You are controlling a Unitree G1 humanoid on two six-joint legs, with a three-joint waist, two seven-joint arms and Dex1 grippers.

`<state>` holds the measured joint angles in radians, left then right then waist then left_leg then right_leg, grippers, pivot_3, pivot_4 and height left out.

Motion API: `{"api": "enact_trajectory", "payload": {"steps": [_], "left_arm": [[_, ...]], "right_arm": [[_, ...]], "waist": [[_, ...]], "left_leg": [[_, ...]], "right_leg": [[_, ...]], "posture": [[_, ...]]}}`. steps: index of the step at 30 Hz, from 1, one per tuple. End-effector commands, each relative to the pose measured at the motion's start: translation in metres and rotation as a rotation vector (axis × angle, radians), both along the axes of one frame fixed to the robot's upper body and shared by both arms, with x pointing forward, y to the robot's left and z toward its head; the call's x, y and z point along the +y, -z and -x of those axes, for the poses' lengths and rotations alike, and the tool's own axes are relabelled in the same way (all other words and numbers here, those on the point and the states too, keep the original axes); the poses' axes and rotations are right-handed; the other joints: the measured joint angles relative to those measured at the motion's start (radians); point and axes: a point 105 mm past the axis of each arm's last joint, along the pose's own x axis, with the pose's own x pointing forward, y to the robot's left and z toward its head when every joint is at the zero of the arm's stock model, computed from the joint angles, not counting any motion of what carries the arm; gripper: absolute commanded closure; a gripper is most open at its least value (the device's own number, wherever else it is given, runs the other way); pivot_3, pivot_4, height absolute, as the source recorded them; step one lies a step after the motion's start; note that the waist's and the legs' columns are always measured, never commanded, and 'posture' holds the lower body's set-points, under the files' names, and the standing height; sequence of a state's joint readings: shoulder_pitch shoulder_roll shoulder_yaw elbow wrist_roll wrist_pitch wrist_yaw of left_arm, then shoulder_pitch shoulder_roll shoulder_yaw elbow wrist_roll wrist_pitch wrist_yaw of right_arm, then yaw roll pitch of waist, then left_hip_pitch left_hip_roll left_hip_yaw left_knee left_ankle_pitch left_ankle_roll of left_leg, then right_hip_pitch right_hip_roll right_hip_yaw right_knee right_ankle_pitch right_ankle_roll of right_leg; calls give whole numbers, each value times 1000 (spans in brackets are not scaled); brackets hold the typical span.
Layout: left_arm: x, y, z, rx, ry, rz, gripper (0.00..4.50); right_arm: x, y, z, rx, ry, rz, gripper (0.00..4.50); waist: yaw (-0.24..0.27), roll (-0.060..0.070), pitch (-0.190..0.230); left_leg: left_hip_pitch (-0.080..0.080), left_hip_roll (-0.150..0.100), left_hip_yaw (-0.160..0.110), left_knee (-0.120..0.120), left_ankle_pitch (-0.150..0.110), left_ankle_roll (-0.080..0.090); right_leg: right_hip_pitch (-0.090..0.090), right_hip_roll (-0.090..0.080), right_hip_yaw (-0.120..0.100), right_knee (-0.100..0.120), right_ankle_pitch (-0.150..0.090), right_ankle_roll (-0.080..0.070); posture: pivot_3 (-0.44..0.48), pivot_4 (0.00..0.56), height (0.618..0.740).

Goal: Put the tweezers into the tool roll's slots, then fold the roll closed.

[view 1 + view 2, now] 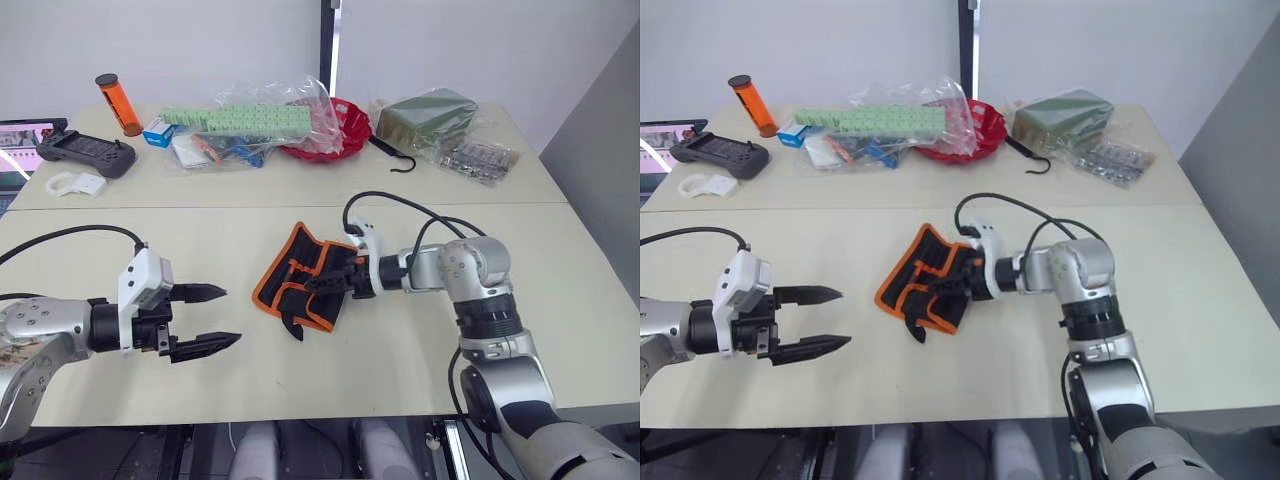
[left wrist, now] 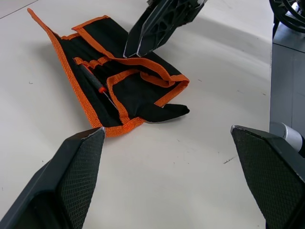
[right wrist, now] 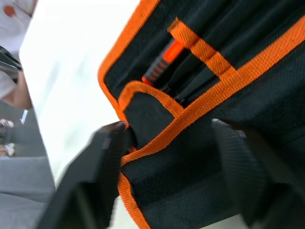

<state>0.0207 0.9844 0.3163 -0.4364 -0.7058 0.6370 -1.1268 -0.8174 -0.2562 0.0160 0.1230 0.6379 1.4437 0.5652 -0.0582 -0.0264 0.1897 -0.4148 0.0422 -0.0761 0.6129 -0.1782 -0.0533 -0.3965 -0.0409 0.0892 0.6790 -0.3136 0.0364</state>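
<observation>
The right pincer (image 1: 325, 283) lies low over the flat black fabric tool roll with bright orange edging (image 1: 300, 277). Its two black fingers (image 2: 143, 36) are about half open, tips down on the roll's upper flap, not pinching the fabric. The roll sits partly folded near the middle of the pale counter (image 1: 250, 370), its black strap (image 2: 164, 112) poking out at the near edge. Inside, narrow sewn slots (image 3: 200, 71) with orange trim hold slim dark tools (one has an orange-and-black handle (image 3: 159, 64)).

The left pincer (image 1: 205, 318) hovers over the counter well apart from the roll, fingers spread wide and empty.

At the far side stand a red tray (image 1: 345, 125), a crumpled clear plastic bag (image 1: 260, 125), a black hook with a curved end (image 1: 395, 158) and an orange tube (image 1: 118, 103).
</observation>
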Motion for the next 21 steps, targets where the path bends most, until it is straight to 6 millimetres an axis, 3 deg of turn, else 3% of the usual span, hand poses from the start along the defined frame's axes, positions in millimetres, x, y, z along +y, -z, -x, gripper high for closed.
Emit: {"api": "enact_trajectory", "payload": {"steps": [1, 5, 9, 12, 14, 21], "left_arm": [[-1, -6, -1, -29, 24, -14, 0], [-2, -6, -3, -36, 35, -14, 0], [-3, -8, -7, -54, 32, -5, 0], [-2, -9, -9, -59, 36, -4, 0], [-2, -9, -11, -63, 34, -4, 0], [2, -9, -18, -90, 3, 6, 0]], "right_arm": [[-4, -16, 1, -35, 4, -68, 33], [-18, -30, -2, -137, 35, -103, 33], [-30, -45, 8, -331, 1, -101, 33], [-25, -69, 25, -555, -60, -174, 887], [-24, -67, 31, -672, -98, -134, 1553], [-26, -23, 26, -753, -151, 12, 3917]], "waist": [[-2, 0, 0], [-3, 0, 0], [0, 0, 0], [-9, 0, 0], [-11, 0, 0], [-9, 0, 0]], "left_leg": [[0, 0, 0, 0, 0, 0], [0, 0, 0, 0, 0, 0], [-1, 0, 0, 0, 0, 0], [-1, 0, 0, 0, 0, 0], [-1, 1, 0, -1, 0, 0], [-1, 1, 0, 0, 0, 0]], "right_leg": [[0, 0, 0, 0, 0, 0], [-1, 0, 0, 0, 0, 0], [-1, 0, 0, -1, 0, 0], [-2, 0, 0, 0, 0, 0], [-2, 1, 1, 0, 0, 0], [-2, 1, 1, 0, 0, 0]], "posture": [[0, 150, 740], [0, 150, 740], [0, 150, 740], [0, 150, 740], [0, 150, 740], [0, 150, 740]]}}
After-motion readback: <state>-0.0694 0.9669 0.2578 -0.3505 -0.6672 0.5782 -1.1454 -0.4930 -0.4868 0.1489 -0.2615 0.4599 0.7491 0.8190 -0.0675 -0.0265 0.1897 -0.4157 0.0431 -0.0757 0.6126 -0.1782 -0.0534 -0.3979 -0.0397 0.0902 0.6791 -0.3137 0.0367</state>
